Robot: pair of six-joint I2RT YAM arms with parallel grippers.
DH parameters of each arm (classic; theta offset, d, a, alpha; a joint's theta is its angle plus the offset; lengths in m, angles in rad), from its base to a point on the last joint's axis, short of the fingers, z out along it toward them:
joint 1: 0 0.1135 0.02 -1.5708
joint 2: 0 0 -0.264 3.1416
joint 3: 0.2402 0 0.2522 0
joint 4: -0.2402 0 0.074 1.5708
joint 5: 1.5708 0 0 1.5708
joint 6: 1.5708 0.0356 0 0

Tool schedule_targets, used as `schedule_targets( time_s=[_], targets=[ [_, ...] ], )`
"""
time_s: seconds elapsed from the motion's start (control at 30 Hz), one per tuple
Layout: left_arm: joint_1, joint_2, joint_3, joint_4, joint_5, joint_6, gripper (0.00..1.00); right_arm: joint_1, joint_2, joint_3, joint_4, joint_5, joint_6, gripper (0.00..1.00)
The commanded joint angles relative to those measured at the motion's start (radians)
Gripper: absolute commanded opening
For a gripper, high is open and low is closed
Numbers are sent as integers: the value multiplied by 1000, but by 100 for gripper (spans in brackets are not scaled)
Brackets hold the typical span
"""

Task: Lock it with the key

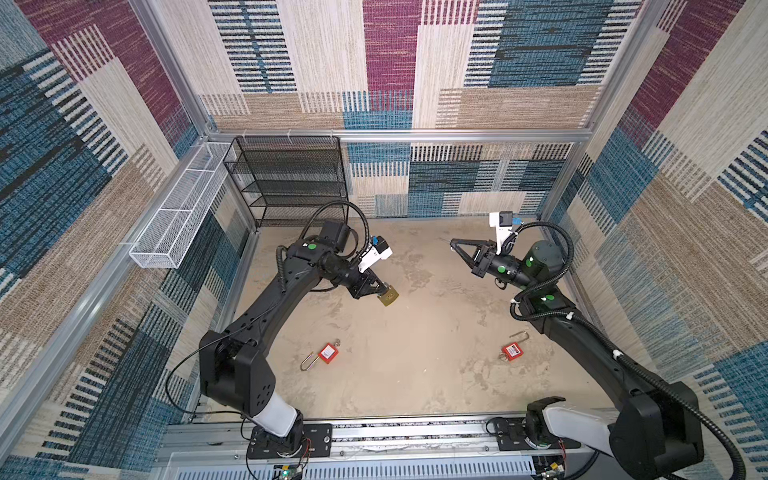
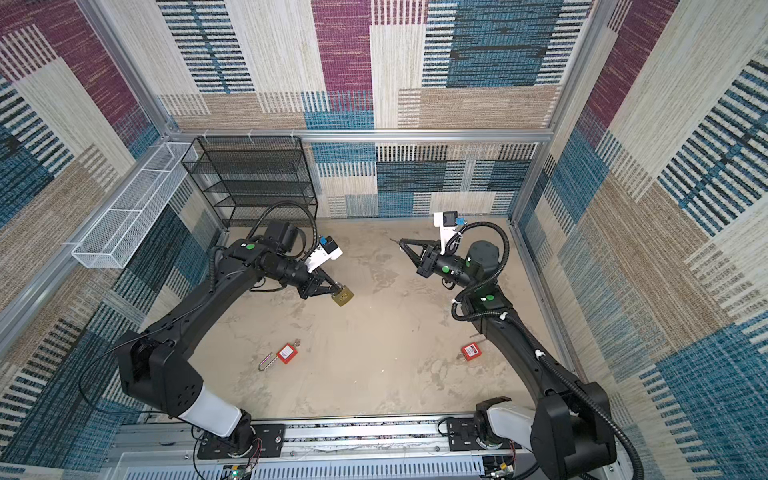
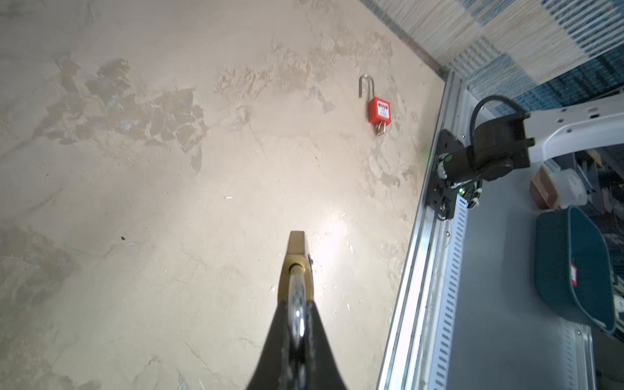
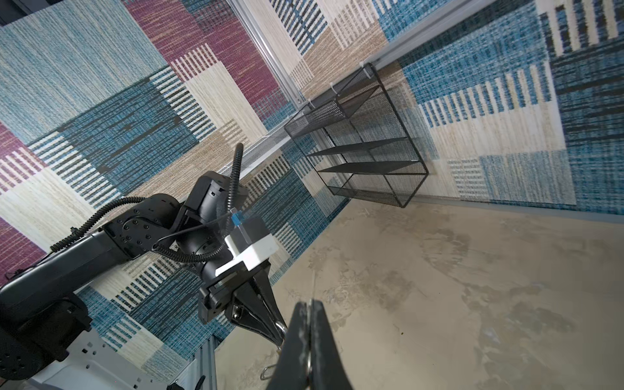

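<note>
A brass padlock (image 1: 389, 296) (image 2: 343, 296) (image 3: 296, 263) hangs above the floor left of the middle. My left gripper (image 1: 379, 288) (image 2: 333, 288) (image 3: 297, 305) is shut on its steel shackle, and the brass body sticks out past the fingertips. To the right and farther back, well apart from the padlock, my right gripper (image 1: 454, 243) (image 2: 402, 242) (image 4: 309, 304) points leftward. It is shut on the key (image 4: 313, 287), seen edge-on as a thin metal sliver beyond the tips. In both top views the key is only a tiny glint.
Two red padlocks with open shackles lie on the sandy floor, one front left (image 1: 328, 353) (image 2: 285, 353), one front right (image 1: 512, 352) (image 2: 471, 352) (image 3: 380, 109). A black mesh shelf (image 1: 291, 183) stands at the back left, next to a white wire basket (image 1: 183, 208).
</note>
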Motion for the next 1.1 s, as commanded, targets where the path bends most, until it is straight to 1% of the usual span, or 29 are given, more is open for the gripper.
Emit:
schedule_targets(
  time_s=[0.0,0.1,0.2,0.23,0.3,0.37,0.47,0.5,0.53,0.7,0.73,0.87,1.07],
  targets=[
    [-16,50,45,-138,-47,102,0,0,-30,-24,-57,80,-30,0],
    [-31,82,50,-161,-88,155,0,0,-60,-49,-87,107,-50,0],
    [-40,102,56,-161,-93,207,0,0,-85,-68,-103,118,-65,0],
    [-43,105,55,-161,-135,222,0,0,-90,-71,-110,125,-70,0],
    [-51,113,59,-162,-146,263,0,-1,-106,-76,-136,164,-82,0],
    [-56,121,60,-162,-129,317,0,-1,-125,-92,-146,208,-91,0],
    [-63,134,57,-162,-111,399,0,-2,-137,-105,-145,226,-98,0],
    [-67,139,58,-163,-73,425,0,-2,-137,-109,-145,227,-99,0],
    [-71,151,60,-163,-68,444,0,-1,-135,-110,-147,227,-99,0],
    [-97,220,96,-185,-94,475,0,-1,-135,-124,-150,230,-104,0],
    [-103,239,107,-200,-131,484,0,-2,-135,-126,-153,232,-105,0],
    [-120,295,133,-229,-199,497,0,-1,-133,-126,-159,231,-112,0],
    [-121,353,154,-230,-291,521,0,-1,-101,-126,-141,228,-109,0]
  ],
)
